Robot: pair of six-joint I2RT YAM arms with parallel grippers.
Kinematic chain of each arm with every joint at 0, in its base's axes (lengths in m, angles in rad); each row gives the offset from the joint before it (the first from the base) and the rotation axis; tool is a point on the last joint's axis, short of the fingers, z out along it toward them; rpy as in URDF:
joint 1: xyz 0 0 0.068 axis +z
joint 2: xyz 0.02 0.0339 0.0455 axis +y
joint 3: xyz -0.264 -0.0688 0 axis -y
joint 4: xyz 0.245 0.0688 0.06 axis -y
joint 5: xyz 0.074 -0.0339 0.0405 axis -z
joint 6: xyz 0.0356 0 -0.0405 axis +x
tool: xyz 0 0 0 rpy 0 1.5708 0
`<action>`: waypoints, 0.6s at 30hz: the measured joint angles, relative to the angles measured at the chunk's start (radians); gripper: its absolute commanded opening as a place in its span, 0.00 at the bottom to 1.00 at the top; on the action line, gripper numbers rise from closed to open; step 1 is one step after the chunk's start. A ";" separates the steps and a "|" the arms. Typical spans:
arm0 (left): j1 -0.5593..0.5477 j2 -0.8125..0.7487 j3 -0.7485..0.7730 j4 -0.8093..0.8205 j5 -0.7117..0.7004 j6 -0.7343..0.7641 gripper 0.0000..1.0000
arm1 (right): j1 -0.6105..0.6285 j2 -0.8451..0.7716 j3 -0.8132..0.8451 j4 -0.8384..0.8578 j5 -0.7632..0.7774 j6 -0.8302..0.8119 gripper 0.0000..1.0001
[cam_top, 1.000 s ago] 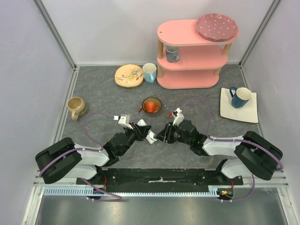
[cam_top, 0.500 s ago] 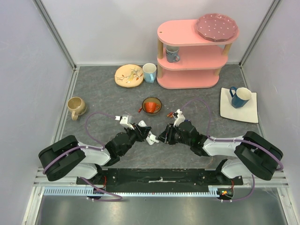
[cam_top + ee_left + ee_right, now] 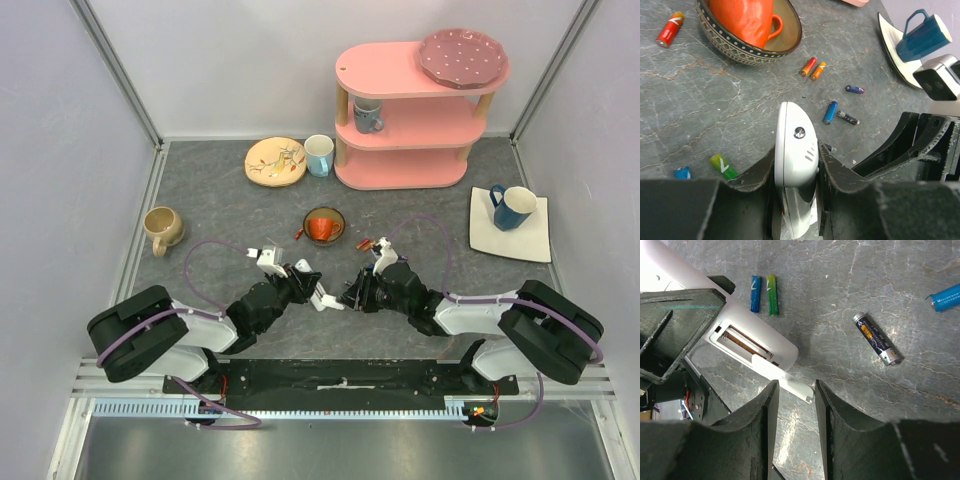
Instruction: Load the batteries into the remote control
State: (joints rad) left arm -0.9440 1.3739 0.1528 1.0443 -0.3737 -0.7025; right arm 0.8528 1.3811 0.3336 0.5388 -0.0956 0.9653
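The white remote control (image 3: 796,150) is clamped on edge, and my left gripper (image 3: 796,155) is shut on its sides. In the right wrist view the remote (image 3: 752,322) shows its open battery compartment (image 3: 746,341). The white cover (image 3: 790,380) hangs half slid off. The cover's end lies between the tips of my right gripper (image 3: 794,387), which stands open with a small gap to one finger. Several batteries lie loose on the table: blue (image 3: 755,293), green (image 3: 772,294), dark (image 3: 877,338), a red and orange pair (image 3: 812,68), and red (image 3: 669,29). From above, the two grippers (image 3: 318,293) (image 3: 350,295) meet mid-table.
An orange mug lies in a patterned bowl (image 3: 324,227) just beyond the grippers. A beige mug (image 3: 161,227) stands at the left. A blue mug (image 3: 513,206) sits on a white square plate (image 3: 530,245) at the right. A yellow plate (image 3: 275,161), a white mug (image 3: 319,154) and a pink shelf (image 3: 415,110) stand at the back.
Both grippers have moved down slightly, carrying the remote with them. Neither gripper's opening has changed.
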 measured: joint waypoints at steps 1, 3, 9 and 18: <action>0.000 -0.001 0.000 -0.005 -0.004 0.000 0.02 | 0.000 0.000 0.000 -0.002 0.001 0.000 0.43; 0.000 -0.007 0.000 -0.021 -0.018 0.000 0.02 | 0.000 0.000 -0.002 -0.003 0.006 0.000 0.43; 0.000 -0.075 0.000 -0.092 -0.063 0.001 0.02 | -0.003 -0.007 -0.014 -0.033 0.022 -0.013 0.45; 0.002 -0.281 0.016 -0.317 -0.164 0.014 0.02 | -0.009 -0.146 0.039 -0.234 0.094 -0.115 0.50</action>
State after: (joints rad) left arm -0.9424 1.0931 0.1688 0.7273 -0.5377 -0.6880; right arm 0.8440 1.2350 0.3729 0.3050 -0.0013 0.8505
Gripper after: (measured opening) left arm 0.325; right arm 0.502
